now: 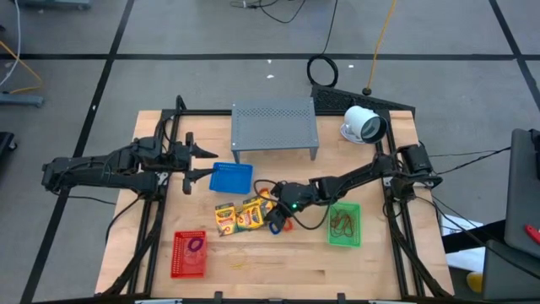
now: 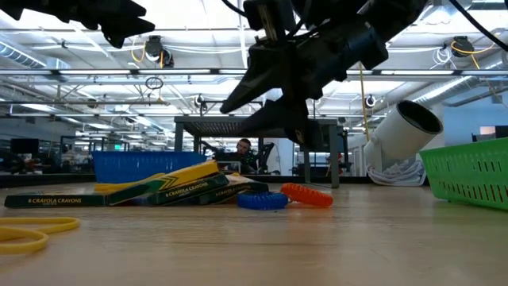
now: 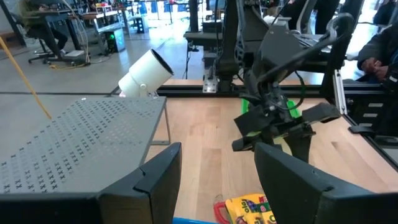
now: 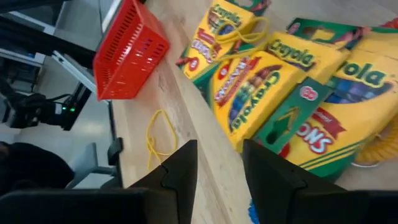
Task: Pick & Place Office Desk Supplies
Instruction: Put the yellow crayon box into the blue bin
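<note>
Several yellow crayon packs (image 1: 239, 216) lie flat in a loose pile at the table's middle, and they also show in the right wrist view (image 4: 261, 81). My right gripper (image 1: 270, 195) is open and empty above the pile's right end, clear of the table in the low view (image 2: 255, 111). A blue coil band (image 2: 262, 200) and an orange one (image 2: 308, 195) lie beside the packs. My left gripper (image 1: 201, 165) is open and empty, just left of the blue basket (image 1: 230, 177). The red basket (image 1: 189, 253) holds a purple band. The green basket (image 1: 344, 225) holds dark bands.
The grey perforated stand (image 1: 275, 127) stands at the back centre, with the white round device (image 1: 363, 125) to its right. A yellow rubber band (image 1: 240, 264) lies loose near the front edge. Bare wood shows between the red and green baskets.
</note>
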Controlling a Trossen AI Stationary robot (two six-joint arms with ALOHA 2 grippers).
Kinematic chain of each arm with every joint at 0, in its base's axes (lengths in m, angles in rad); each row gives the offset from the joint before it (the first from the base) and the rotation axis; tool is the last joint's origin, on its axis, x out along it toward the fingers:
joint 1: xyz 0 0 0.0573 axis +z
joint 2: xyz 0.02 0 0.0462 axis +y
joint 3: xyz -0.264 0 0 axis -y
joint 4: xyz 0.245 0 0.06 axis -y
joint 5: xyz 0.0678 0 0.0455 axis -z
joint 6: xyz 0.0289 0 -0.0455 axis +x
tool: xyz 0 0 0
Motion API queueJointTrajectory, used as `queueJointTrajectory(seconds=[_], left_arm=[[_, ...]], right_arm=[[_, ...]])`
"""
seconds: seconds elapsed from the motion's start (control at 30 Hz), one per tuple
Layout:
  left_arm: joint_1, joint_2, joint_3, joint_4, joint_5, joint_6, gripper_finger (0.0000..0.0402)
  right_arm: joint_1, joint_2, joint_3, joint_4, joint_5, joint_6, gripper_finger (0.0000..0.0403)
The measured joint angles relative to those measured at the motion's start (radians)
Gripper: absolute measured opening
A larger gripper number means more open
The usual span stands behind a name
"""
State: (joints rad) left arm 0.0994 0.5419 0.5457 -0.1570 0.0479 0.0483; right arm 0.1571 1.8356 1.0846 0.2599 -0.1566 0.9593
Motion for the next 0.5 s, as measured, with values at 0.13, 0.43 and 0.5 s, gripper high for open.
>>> queueJointTrajectory(seconds=[0.13, 0.43, 0.5], left_arm=[[0.0, 0.0, 0.0, 0.0, 0.0, 0.0, 0.0214], [0.0, 0.0, 0.0, 0.0, 0.0, -0.003, 0.0214], [0.0, 0.0, 0.0, 0.0, 0.0, -0.004, 0.0214]], right_arm=[[-0.007, 0.0, 0.0, -0.011, 0.001, -0.001, 0.0116], [-0.047, 0.0, 0.0, -0.047, 0.003, 0.071, 0.0116], [-0.056, 0.0, 0.0, -0.054, -0.001, 0.11, 0.0116]])
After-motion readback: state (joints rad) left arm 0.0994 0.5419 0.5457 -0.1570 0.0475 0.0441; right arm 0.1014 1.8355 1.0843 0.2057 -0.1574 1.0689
